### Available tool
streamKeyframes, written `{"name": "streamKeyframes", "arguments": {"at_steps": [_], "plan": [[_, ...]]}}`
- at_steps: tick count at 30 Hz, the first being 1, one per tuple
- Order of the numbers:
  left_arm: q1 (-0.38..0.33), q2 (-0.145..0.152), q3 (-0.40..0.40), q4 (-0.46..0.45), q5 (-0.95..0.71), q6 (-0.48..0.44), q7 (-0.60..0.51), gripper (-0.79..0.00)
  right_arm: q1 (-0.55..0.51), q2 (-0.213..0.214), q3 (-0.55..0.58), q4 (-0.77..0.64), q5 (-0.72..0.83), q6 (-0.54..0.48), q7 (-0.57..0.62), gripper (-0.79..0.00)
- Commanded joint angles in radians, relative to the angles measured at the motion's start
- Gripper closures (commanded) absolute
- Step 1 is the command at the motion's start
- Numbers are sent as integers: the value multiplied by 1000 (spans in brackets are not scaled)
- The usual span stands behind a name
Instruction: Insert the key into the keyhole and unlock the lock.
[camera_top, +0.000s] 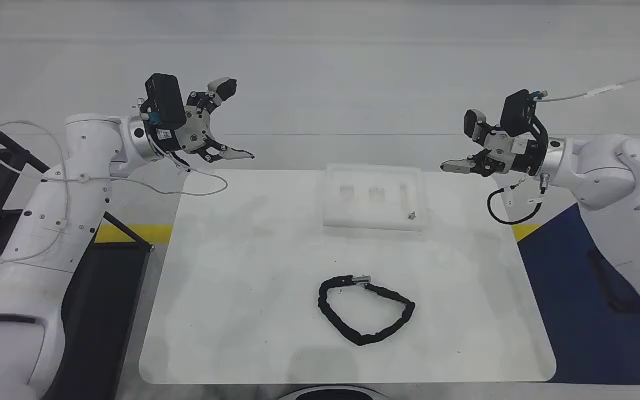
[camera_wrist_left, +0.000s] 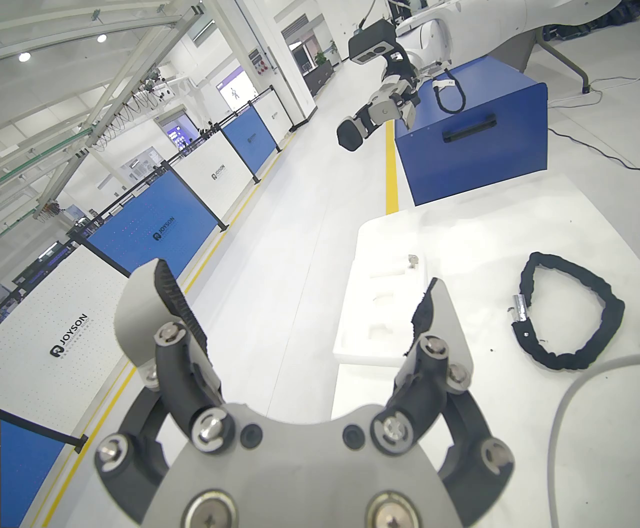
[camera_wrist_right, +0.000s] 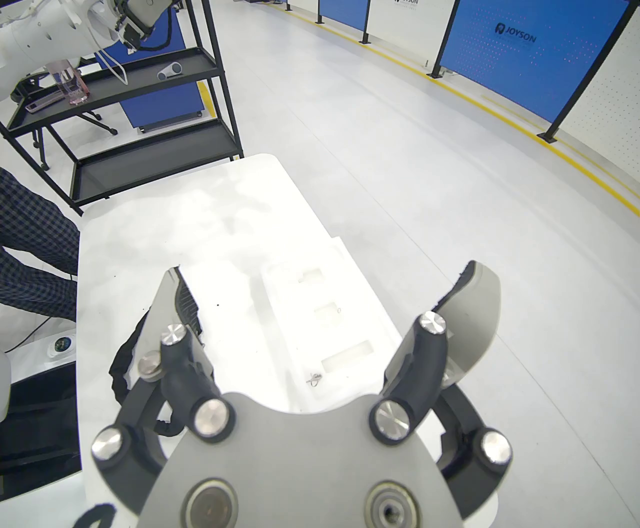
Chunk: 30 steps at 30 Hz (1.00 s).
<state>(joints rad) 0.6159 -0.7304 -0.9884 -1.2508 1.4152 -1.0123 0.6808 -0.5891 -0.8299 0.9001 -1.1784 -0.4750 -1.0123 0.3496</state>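
Top view: key (camera_top: 409, 213) is presented on foam tray (camera_top: 337, 222) for pickup; lock (camera_top: 390, 294) is laid apart.
Left end effector (camera_top: 235, 122): held open, empty.
Right end effector (camera_top: 458, 146): held open, empty.

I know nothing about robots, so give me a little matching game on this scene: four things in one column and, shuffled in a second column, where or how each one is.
Things:
1. key
2. chain lock
3. foam tray
4. left gripper

States:
A. black loop lying on the table, nearer the robot
B. open, up in the air, holding nothing
C. white, with three recesses, at the table's far side
D. small and metal, resting on a corner of the tray

Pairs: 1-D, 2-A, 3-C, 4-B.
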Motion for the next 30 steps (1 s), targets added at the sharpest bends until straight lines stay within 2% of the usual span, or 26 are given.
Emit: {"name": "streamKeyframes", "arguments": {"at_steps": [1,18,24,30], "plan": [[0,0,0,0,0,0,0,-785,0,0,0,0,0,0,0,-784],[0,0,0,0,0,0,0,-784,0,0,0,0,0,0,0,-785],[0,0,0,0,0,0,0,-785,-51,-14,-23,19,27,144,5,-785],[0,0,0,0,0,0,0,-785,-27,-55,-95,82,159,373,178,-785]]}}
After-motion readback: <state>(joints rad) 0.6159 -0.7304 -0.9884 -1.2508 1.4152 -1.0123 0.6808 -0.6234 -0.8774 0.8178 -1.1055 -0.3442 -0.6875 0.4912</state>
